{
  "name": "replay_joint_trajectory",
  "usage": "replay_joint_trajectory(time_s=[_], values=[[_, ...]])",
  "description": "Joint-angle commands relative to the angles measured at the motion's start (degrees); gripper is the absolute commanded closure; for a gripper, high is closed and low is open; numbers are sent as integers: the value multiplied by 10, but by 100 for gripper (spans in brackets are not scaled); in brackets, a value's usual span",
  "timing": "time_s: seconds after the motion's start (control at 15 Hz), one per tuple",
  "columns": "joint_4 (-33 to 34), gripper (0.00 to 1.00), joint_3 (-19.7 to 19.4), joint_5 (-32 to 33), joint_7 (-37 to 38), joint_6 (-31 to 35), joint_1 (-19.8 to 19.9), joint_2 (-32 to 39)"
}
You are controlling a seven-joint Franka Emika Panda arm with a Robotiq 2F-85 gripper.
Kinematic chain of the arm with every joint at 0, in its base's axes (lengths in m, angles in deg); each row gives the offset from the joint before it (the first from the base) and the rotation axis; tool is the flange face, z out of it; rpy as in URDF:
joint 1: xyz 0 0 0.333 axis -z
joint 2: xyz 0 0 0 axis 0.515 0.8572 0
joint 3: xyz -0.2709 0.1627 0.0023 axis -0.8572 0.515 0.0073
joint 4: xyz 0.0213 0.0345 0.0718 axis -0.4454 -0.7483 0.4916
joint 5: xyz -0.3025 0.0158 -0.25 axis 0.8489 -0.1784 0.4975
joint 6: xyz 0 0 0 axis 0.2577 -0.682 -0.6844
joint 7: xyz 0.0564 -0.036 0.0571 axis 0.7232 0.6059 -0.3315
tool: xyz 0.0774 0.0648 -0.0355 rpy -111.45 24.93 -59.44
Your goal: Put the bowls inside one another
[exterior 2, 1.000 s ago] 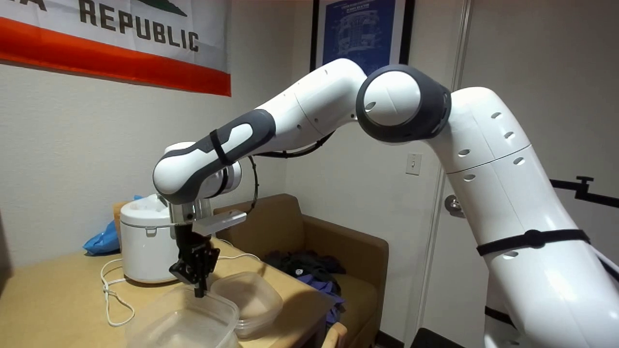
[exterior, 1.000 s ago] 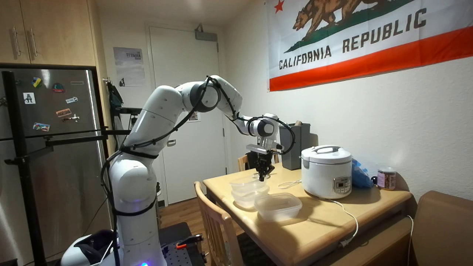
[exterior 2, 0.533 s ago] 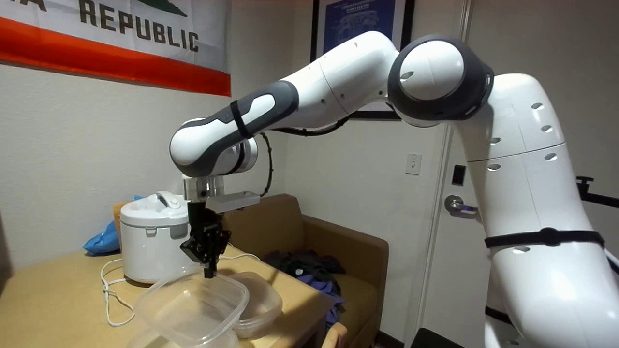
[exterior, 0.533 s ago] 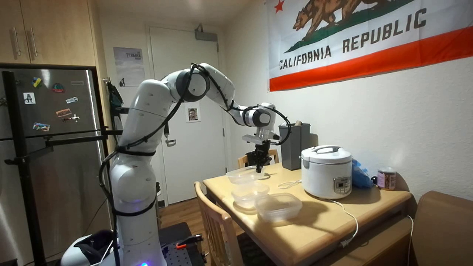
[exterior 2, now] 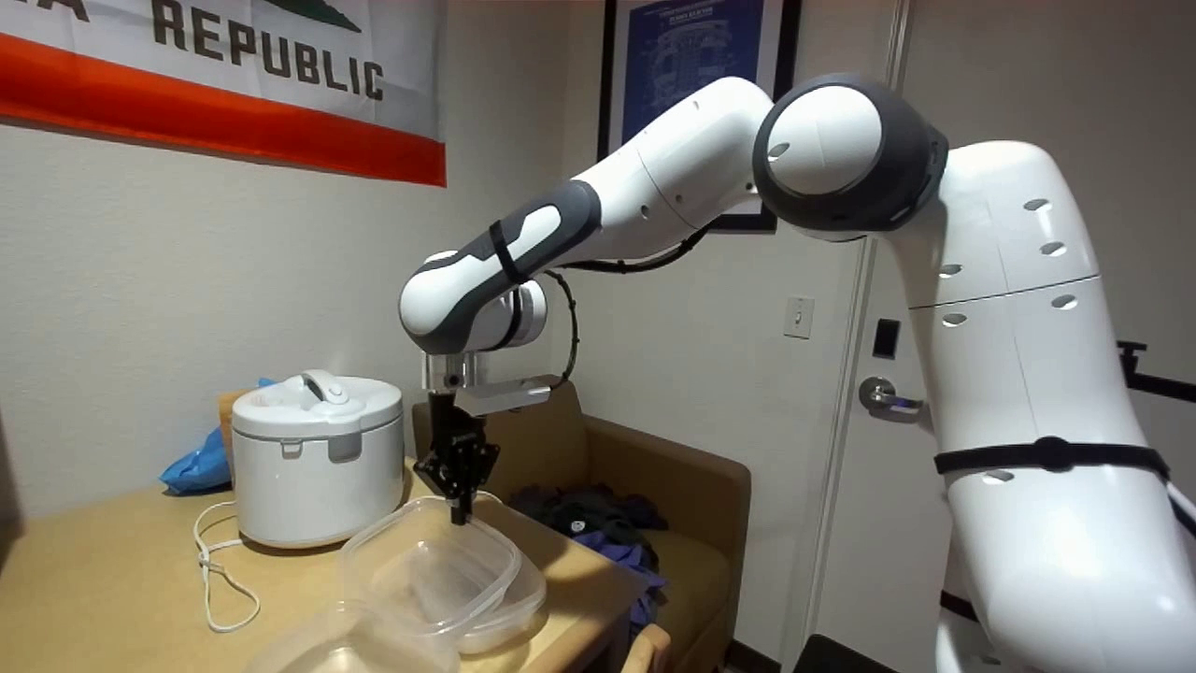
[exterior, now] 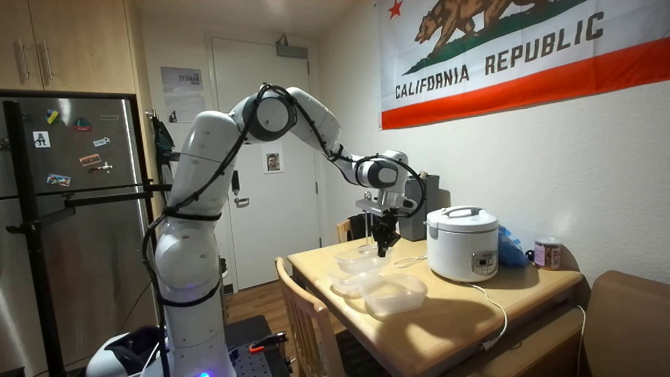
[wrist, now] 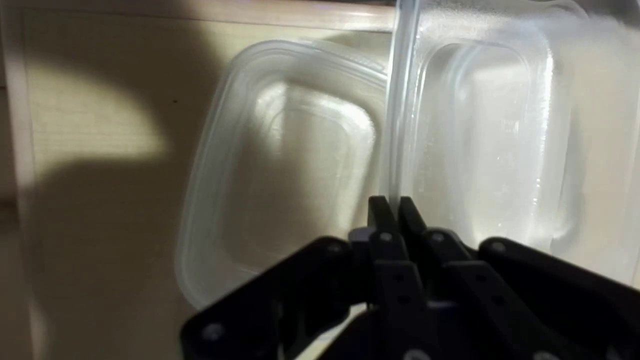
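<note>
In claw (wrist: 393,205), bowl (exterior 2: 428,565) gripped by rim (wrist: 401,95); other bowls (exterior: 395,296) lower.

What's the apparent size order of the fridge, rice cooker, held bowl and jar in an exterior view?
Largest to smallest in an exterior view:
Fridge, cut off by the frame
Rice cooker
Held bowl
Jar

The bowls (exterior: 395,298) we saw were pale whitish and semi-clear, the gripper (wrist: 392,204) black, the arm (exterior 2: 691,154) white banded with dark grey. We found the table (exterior 2: 112,584) yellowish tan, the rice cooker (exterior 2: 313,481) white, the bag (exterior 2: 201,465) blue, the sofa (exterior 2: 673,491) brown, and the flag (exterior: 473,55) white, with a red stripe (exterior: 523,95), a brown bear (exterior: 460,17) and dark lettering (exterior: 544,50).
</note>
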Motion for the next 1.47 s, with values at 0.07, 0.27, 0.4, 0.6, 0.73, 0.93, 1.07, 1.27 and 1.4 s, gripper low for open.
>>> replay_joint_trajectory(time_s=[0.07,0.27,0.4,0.6,0.73,0.93,1.07,1.27,1.4], values=[[-34,98,-14,-13,16,46,20,-15],[-17,98,-15,-2,1,42,24,2],[-18,94,-16,-2,0,44,25,3],[-18,98,-15,-2,0,44,24,5],[-21,98,-14,-11,-9,47,29,0],[-45,98,-18,-20,-11,45,39,-28],[-57,98,-21,-27,-11,49,47,-40],[-45,98,-26,-37,-15,45,59,-26],[-36,98,-28,-41,-18,47,66,-10]])
